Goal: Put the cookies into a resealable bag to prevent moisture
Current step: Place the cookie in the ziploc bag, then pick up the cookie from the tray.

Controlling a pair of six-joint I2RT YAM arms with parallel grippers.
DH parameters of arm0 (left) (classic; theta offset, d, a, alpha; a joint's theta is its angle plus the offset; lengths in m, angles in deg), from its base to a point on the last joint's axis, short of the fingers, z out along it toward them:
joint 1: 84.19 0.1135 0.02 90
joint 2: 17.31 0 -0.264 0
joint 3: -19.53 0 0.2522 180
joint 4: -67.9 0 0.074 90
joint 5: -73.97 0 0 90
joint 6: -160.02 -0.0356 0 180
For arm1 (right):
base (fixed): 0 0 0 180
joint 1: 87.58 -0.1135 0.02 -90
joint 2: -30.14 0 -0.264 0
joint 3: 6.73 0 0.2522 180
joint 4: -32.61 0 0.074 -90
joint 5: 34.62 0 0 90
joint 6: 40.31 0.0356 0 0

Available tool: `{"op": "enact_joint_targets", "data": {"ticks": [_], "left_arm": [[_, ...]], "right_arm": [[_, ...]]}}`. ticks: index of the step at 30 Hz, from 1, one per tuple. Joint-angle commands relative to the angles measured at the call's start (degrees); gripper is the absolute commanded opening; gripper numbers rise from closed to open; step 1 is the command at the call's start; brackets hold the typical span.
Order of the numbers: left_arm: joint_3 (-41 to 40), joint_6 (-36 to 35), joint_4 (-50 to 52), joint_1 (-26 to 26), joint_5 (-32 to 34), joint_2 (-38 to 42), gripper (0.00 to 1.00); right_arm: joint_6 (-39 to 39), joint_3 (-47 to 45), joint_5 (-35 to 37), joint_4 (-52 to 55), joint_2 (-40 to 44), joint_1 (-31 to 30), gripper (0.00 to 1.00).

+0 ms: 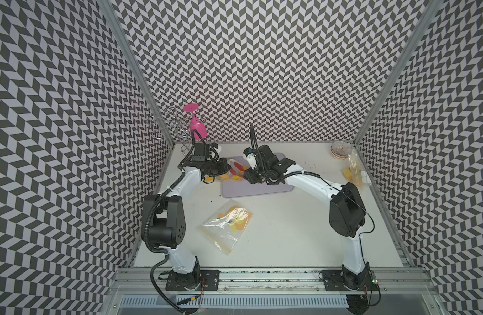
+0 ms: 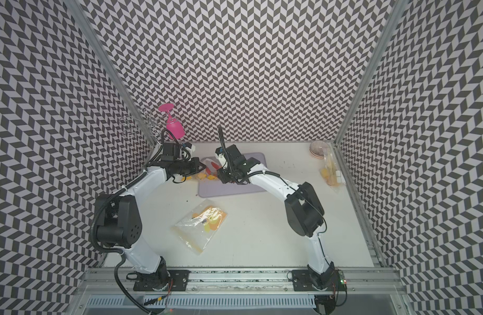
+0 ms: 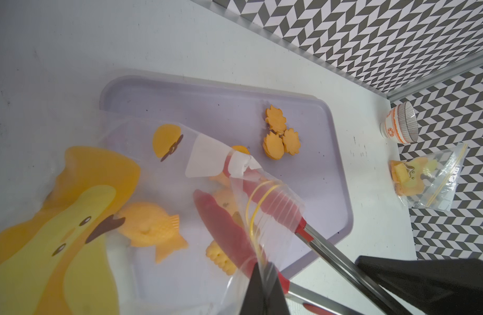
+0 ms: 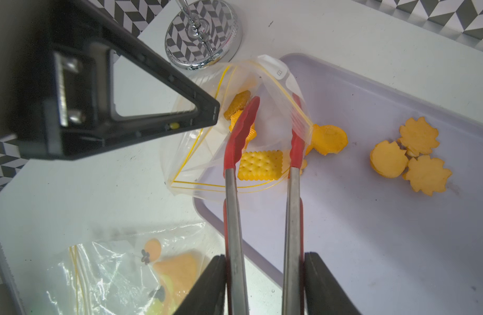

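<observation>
Tongs point(image 4: 293, 191) spread inside the bag point(image 4: 205, 163), over cookies point(image 4: 259, 165)

The enclosure has three walls point(image 1: 262, 68) covered in a black-and-white chevron pattern, joined at the rear corners by aluminium posts point(image 1: 142, 81). The white tabletop point(image 1: 289, 234) carries small dark specks and is evenly lit. An aluminium rail point(image 1: 267, 276) runs along its front edge, with a slotted vent strip point(image 1: 262, 301) just in front of it.
</observation>
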Motion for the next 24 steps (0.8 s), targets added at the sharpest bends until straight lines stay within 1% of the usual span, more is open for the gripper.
{"op": "enact_joint_targets", "data": {"ticks": [1, 5, 8, 11, 16, 19, 22, 24], "left_arm": [[1.54, -0.46, 0.74, -0.31, 2.15, -0.07, 0.00], [1.12, 0.04, 0.68, 0.53, 4.63, 1.11, 0.00], [0.59, 0.72, 0.39, 1.32, 6.16, 2.19, 0.00], [-0.16, 1.23, -0.43, 2.04, 7.05, 3.61, 0.00], [-1.86, 1.78, -3.03, 2.71, 7.15, 6.59, 0.00], [-2.57, 2.03, -3.96, 2.92, 7.22, 7.79, 0.00], [-2.85, 2.12, -4.32, 3.19, 7.37, 8.19, 0.00], [-2.85, 2.17, -4.34, 3.33, 7.12, 8.08, 0.00]], "right_arm": [[0.31, -3.86, -0.06, -3.98, 9.12, -0.21, 0.44], [1.66, -13.78, 0.48, -9.48, 18.79, -0.17, 0.44], [3.25, -21.91, 3.09, -14.12, 25.53, -0.17, 0.44], [4.85, -27.51, 5.22, -15.40, 29.08, 0.37, 0.44], [4.78, -29.34, 5.38, -13.12, 27.35, 0.67, 0.44], [4.78, -27.74, 4.99, -10.78, 24.13, 0.71, 0.44], [3.79, -24.94, 2.78, -7.79, 19.91, 0.63, 0.44], [3.27, -24.09, 2.15, -7.72, 17.90, 0.20, 0.44]]}}
